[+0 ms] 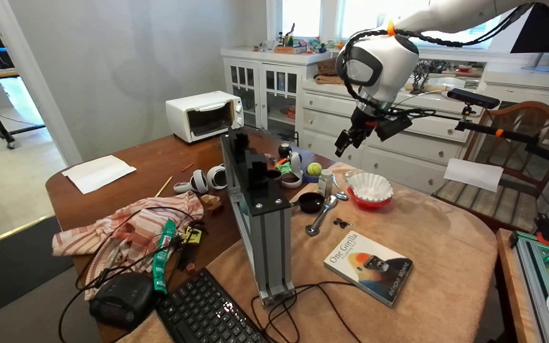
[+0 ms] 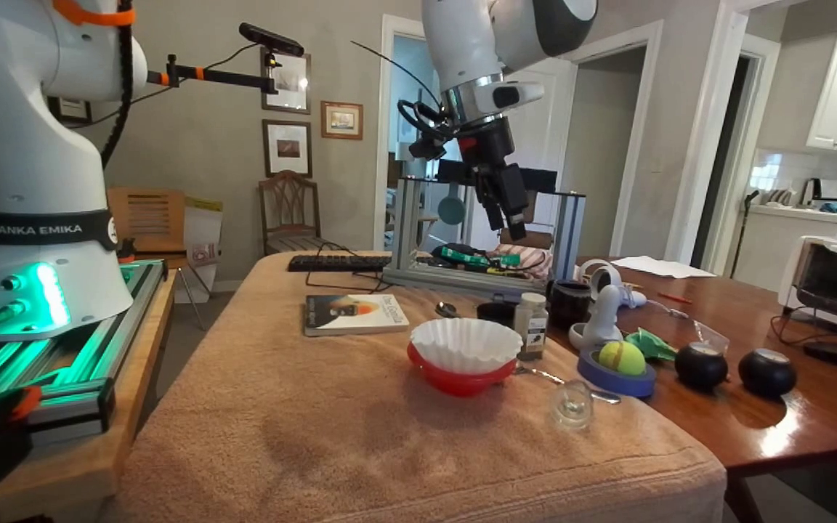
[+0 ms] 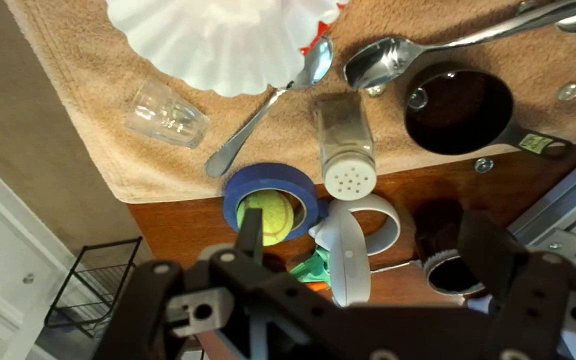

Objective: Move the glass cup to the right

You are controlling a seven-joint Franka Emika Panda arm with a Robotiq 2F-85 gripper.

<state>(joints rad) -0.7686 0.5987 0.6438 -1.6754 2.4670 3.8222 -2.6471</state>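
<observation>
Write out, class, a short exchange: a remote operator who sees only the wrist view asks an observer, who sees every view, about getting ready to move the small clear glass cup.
Operator: I have the small clear glass cup in frame. Am I down at its level?
Observer: No. In both exterior views, the black two-fingered gripper hangs well above the brown wooden table.
Operator: At the edge of the white fluted paper filter I see only slivers of red. What are they part of?
Observer: Both exterior views show a round red bowl, with the filter sitting in it.
</observation>
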